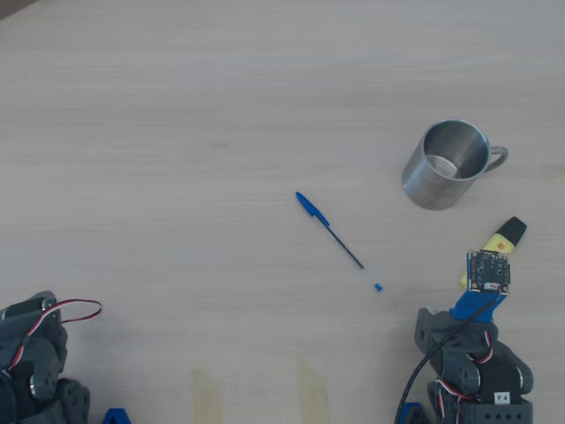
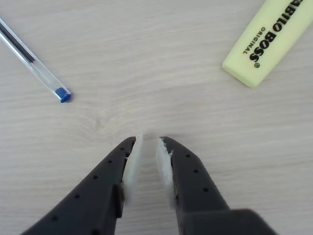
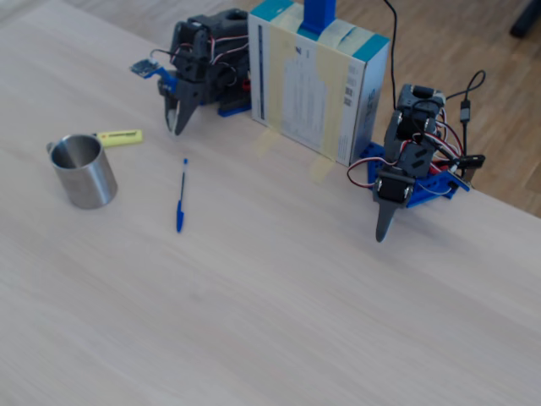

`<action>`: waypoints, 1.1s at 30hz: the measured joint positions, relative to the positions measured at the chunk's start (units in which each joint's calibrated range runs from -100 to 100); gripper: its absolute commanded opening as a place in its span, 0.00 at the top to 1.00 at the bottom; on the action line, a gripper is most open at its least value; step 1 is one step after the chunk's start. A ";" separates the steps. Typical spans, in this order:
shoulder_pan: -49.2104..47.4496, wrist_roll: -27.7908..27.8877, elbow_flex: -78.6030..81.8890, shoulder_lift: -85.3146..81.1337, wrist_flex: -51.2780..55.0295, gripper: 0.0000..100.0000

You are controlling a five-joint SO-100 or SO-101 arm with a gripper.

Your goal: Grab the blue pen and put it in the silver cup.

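The pen [image 1: 328,230] lies flat on the pale wooden worktop [image 1: 177,132], slanting in the overhead view from its blue cap at upper left to the small blue plug at lower right. The cup [image 1: 446,164] stands upright well apart from it, up and to the right, with its loop handle pointing right and nothing visible inside. A yellow highlighter [image 1: 500,244] with a black cap lies below the cup, partly covered by the arm's wrist camera board. The hand [image 2: 149,147] hangs just over the worktop, grasping nothing; its two dark fingers with white pads [image 2: 132,164] stand a narrow gap apart, nearly closed but not clenched. In the wrist view the pen's clear plug end [image 2: 35,68] lies to the upper left of the fingertips and the highlighter's yellow body [image 2: 266,41] to the upper right, both clear of the hand. In the fixed view the hand [image 3: 175,127] points down beside the highlighter [image 3: 119,137], with the cup [image 3: 82,172] to the left and the pen [image 3: 181,194] to the right of the cup. A second arm [image 3: 406,165] rests at the right of a box [image 3: 317,80].
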 measured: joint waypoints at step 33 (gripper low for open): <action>-2.01 1.08 -0.63 0.17 0.25 0.92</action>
